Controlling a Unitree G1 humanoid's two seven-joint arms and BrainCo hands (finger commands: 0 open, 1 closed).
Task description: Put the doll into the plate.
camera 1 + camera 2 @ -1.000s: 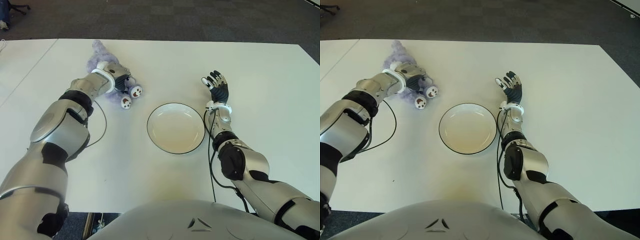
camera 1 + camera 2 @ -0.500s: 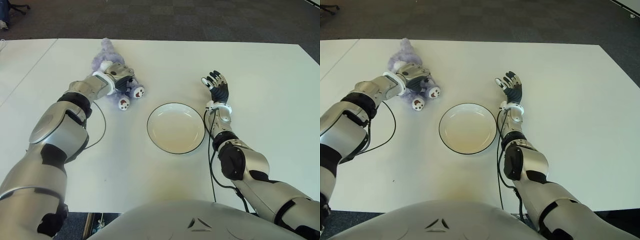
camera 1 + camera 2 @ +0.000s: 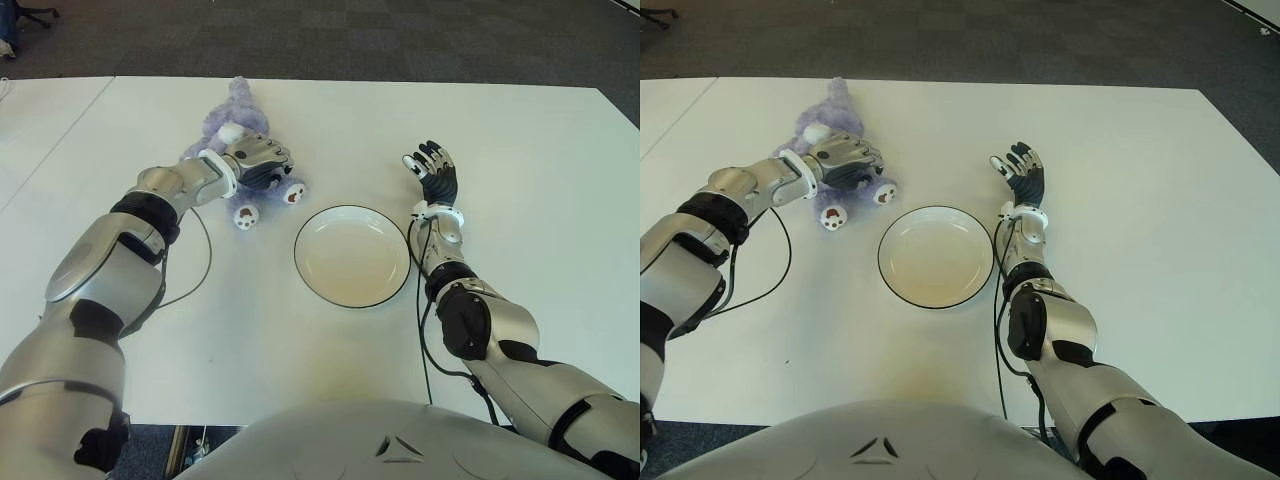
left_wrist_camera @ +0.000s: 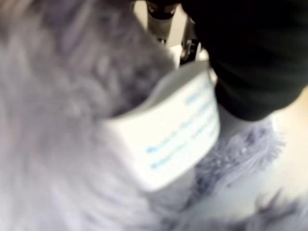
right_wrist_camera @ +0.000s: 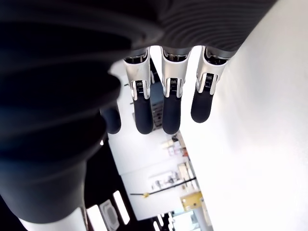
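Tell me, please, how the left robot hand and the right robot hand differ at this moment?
The left robot hand is curled around the purple doll, left of the plate; the right robot hand holds nothing, fingers spread, right of the plate. Both show above the white table.

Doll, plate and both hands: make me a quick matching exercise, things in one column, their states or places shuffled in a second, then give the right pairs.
Things:
1. purple plush doll
2. white plate
3. left hand
4. right hand

States:
A. open, holding nothing, on the plate's right
B. empty, in the middle of the white table
C. shut on the doll
D. held on the plate's left, two feet pointing at the plate

Pairs: 1-D, 2-B, 3-C, 4-A
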